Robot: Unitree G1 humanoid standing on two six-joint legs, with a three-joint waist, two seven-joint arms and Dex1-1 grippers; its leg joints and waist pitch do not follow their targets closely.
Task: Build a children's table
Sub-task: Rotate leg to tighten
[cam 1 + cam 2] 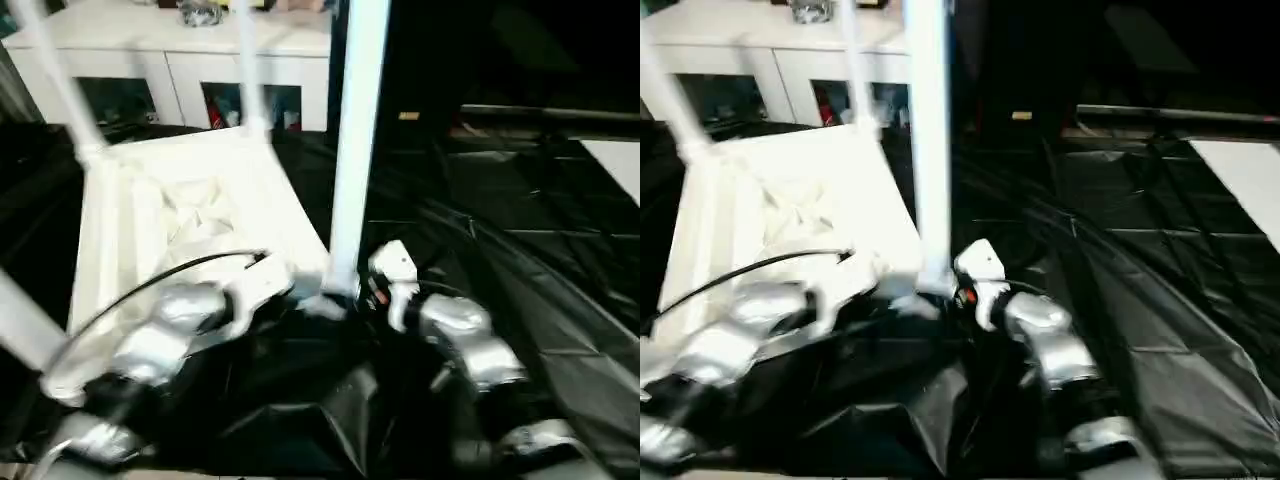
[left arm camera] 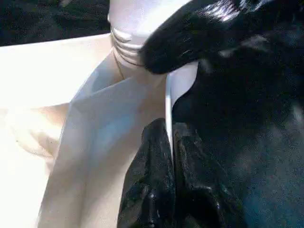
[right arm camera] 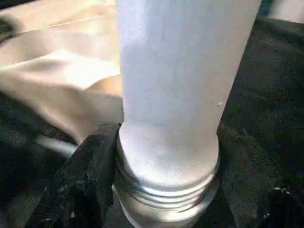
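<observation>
Tabletop [image 1: 190, 215], white plastic, is lying upside down on a black-sheeted surface [image 1: 540, 260], ribbed underside facing up, taking up the left half of the head views. Legs are standing in its corner sockets: two thin ones at the far corners, around 11 and 12 o'clock, one blurred at the left edge near 8 o'clock, and the near-corner leg [image 1: 355, 140] rising at the middle of the scene. That near leg is the one being worked on; its long axis is running almost straight up toward 12 o'clock, with its ribbed lower end [image 3: 166, 190] pointing down into the socket. The right claw [image 1: 345, 295] is sitting at the leg's base, its black fingers [image 3: 80, 190] parted to about the tube's width on either side of it; whether they are actually gripping cannot be told. The left claw [image 2: 170, 185] is pinched nearly closed on the thin edge of the tabletop just beside that corner, at about 9 o'clock from the leg. The right arm is the nearer one to the leg. Behind, a white cabinet [image 1: 170, 60] is standing against the far side.
</observation>
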